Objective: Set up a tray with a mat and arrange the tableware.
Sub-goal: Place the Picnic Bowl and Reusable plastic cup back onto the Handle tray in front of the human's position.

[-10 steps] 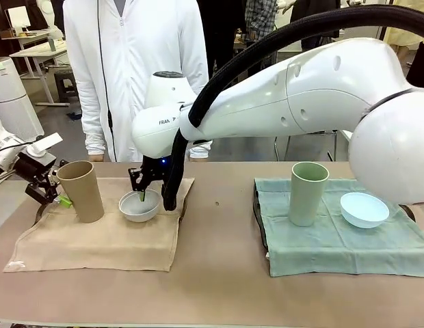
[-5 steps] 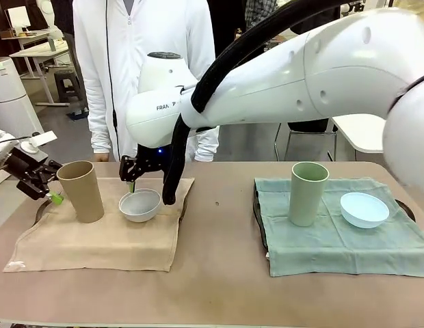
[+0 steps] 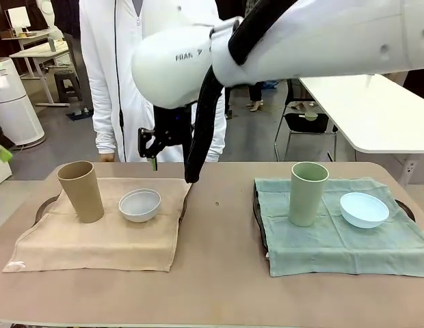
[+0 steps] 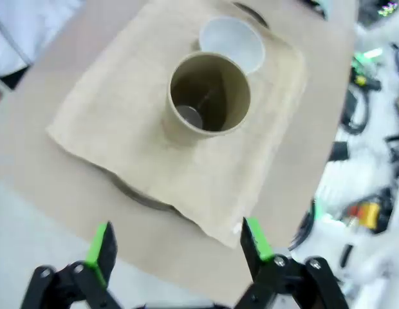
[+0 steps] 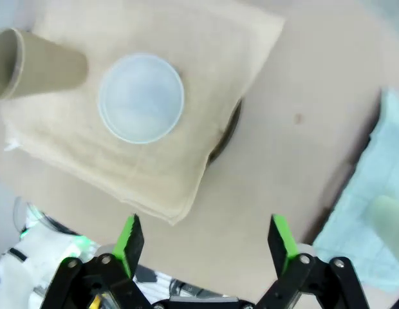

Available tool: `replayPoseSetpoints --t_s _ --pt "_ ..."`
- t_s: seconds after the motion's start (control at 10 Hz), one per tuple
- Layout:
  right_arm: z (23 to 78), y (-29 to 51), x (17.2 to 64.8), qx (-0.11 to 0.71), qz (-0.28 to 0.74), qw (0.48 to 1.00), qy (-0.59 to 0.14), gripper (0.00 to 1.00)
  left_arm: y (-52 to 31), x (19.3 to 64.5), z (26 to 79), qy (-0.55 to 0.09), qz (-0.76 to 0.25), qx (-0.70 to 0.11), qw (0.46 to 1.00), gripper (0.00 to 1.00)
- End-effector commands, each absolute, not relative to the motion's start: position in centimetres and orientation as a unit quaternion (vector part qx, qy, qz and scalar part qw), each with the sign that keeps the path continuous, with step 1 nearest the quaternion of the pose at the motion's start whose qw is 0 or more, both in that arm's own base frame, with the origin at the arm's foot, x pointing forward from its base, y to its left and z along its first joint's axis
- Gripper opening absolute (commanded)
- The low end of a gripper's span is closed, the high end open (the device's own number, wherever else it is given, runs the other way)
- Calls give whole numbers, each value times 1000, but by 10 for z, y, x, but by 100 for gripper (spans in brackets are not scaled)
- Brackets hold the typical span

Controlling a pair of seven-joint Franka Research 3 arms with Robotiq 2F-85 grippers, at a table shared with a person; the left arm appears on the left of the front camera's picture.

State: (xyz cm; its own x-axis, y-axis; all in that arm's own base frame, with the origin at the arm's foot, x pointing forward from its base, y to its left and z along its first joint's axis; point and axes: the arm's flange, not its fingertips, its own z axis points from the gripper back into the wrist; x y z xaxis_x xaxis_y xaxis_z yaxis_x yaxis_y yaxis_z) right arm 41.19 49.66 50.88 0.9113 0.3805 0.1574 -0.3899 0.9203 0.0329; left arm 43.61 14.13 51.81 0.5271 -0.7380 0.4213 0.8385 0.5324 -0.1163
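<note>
You've got 2 mats, 2 tumblers, 2 bowls on the table (image 3: 219,273). Left side: tan mat (image 3: 102,236) w/ 1 tan tumbler (image 3: 81,191) standing upright on it and 1 white bowl (image 3: 140,205) just beside, to the tumbler's right, not touching. Right side: pale green mat (image 3: 335,239) w/ 1 green tumbler (image 3: 308,193) upright and 1 light blue bowl (image 3: 364,209) near it, a gap between. Each mat lies over a dark round tray; you only see slivers of rim, e.g. the right tray (image 3: 256,212). Right gripper (image 3: 150,145) hangs above the far edge of the tan mat, well clear of the bowl; in its wrist cam the gripper (image 5: 206,241) has both green pads spread wide, nothing between, white bowl (image 5: 141,98) and tan tumbler (image 5: 38,64) below. Left gripper (image 4: 177,241) looks down from above on the tan tumbler (image 4: 209,96); fingers spread apart, empty, white bowl (image 4: 231,42) past it. 1 person in a white coat (image 3: 150,68) stands at the far side.
</note>
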Motion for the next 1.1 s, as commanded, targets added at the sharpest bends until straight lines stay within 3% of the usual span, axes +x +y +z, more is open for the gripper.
replayPoseSetpoints --t_s 0.0,0.1,0.3,0.5,0.6,1.0 --pt "518 495 384 0 186 979 -89 100 82 408 531 -149 -388 -94 905 100" --pt "527 497 373 -19 178 980 -87 100 62 399 538 -149 -360 -38 920 100" --pt "547 497 346 -37 164 982 -84 100 33 371 545 -85 -304 73 946 100" --pt "549 491 340 -3 190 978 -89 100 35 346 560 -113 -322 33 939 100" --pt "552 500 345 -23 177 981 -79 100 30 374 553 -128 -313 61 939 100" --pt "552 500 345 -23 177 981 -79 100 30 374 553 -128 -313 61 939 100"
